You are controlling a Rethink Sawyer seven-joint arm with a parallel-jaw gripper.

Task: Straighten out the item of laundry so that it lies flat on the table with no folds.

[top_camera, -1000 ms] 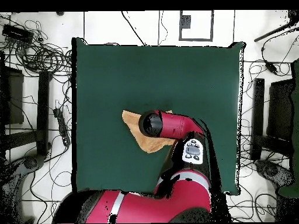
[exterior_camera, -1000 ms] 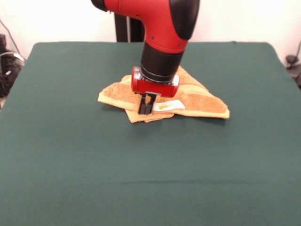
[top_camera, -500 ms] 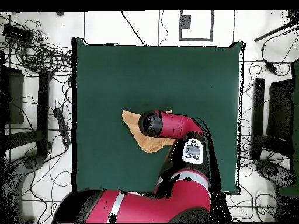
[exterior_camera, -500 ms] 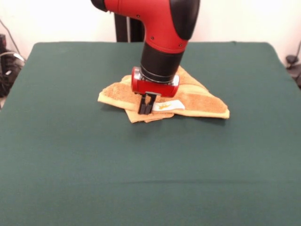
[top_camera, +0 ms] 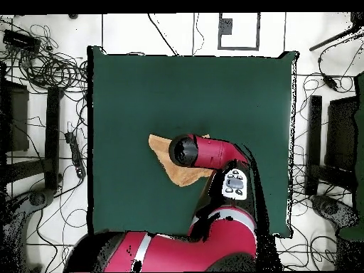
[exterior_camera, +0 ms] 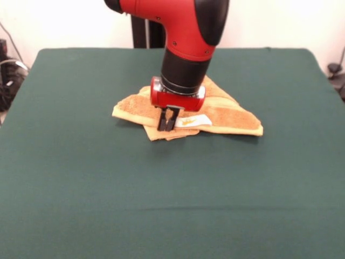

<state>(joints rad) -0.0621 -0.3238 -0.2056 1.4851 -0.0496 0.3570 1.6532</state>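
Front view: the towel (exterior_camera: pixel 215 116) lies folded and bunched near the middle of the green table (exterior_camera: pixel 81 183), its white label (exterior_camera: pixel 193 121) showing at its near edge. The tool (exterior_camera: pixel 166 123) hangs over that near edge, just left of the label, fingers drawn narrow, almost together, tips at the cloth.

Overhead view: the arm (top_camera: pixel 213 153) covers most of the towel (top_camera: pixel 162 153); the tool is hidden there.

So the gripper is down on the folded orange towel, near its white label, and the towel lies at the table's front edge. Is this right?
Not quite. The front view shows the gripper down on the folded orange towel, near its white label, but the towel lies around the middle of the green table, well back from its front edge. The rest is right.
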